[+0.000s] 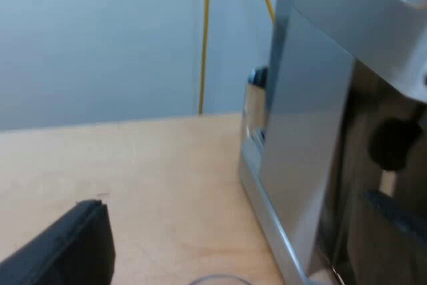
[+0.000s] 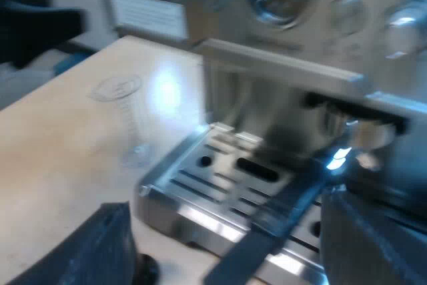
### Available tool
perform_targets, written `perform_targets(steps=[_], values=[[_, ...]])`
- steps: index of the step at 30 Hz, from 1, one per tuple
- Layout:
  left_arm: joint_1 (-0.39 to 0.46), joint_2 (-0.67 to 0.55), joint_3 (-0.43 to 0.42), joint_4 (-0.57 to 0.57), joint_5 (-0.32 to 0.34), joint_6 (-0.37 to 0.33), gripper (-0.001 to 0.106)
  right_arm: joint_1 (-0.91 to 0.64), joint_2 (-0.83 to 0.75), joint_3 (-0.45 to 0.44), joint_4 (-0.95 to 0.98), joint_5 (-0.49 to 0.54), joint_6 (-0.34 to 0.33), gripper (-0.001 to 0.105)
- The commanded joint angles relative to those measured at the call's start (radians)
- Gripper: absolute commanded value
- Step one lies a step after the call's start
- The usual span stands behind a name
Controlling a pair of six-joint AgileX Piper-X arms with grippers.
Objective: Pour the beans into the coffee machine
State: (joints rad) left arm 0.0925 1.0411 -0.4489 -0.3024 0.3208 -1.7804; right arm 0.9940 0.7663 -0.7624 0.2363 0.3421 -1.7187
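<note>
Looking at where things sit: the measuring glass (image 2: pixel 125 125) stands upright on the worktop (image 2: pixel 60 165), between one worktop edge and the corner of the drip tray (image 2: pixel 200 165). It's nearer the tray but not touching it. It looks clear all the way down to me, so I honestly can't say there are beans in it. Nothing is holding it.

The right gripper (image 2: pixel 225 201) is spread wide and empty, just in front of the espresso machine (image 2: pixel 293 58) at the drip tray. The holder's dark handle (image 2: pixel 267 228) pokes out toward the gap between its fingers (image 2: pixel 87 251). The left gripper (image 1: pixel 70 248) is close over the worktop beside the machine's side panel, and I can't tell if it's apart or closed. A clear curved rim (image 1: pixel 220 278) sits right by it, probably that same glass.

What I'd worry about: the pour looks already done imo, but that glass looks light, tall and slick. Back away carelessly and it gets nudged over or shoved into the tray corner. Grip too softly and it slips on the way up to the hopper. Tilt early and the beans go down the machine's front. The right arm could also clip that handle if it swings.
</note>
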Motion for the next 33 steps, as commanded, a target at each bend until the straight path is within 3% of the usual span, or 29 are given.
perform_targets(steps=[1, 13, 18, 30, 33], values=[[-0.001, -0.063, -0.029, 0.09, -0.018, 0.019, 0.074, -0.08, -0.003, -0.058, 0.085, 0.007, -0.004, 0.062], [-0.001, -0.213, -0.225, 0.401, -0.033, 0.034, 0.074, -0.367, 0.048, -0.246, 0.282, -0.171, -0.006, 0.062], [-0.001, -0.245, -0.32, 0.558, -0.033, 0.12, 0.074, -0.451, 0.08, -0.322, 0.337, -0.218, -0.006, 0.062], [-0.001, -0.344, -0.346, 0.594, -0.028, 0.126, 0.074, -0.78, 0.087, -0.394, 0.494, -0.429, -0.006, 0.062], [-0.001, -0.368, -0.353, 0.634, -0.028, 0.126, 0.074, -0.852, 0.087, -0.397, 0.525, -0.437, -0.011, 0.062]])
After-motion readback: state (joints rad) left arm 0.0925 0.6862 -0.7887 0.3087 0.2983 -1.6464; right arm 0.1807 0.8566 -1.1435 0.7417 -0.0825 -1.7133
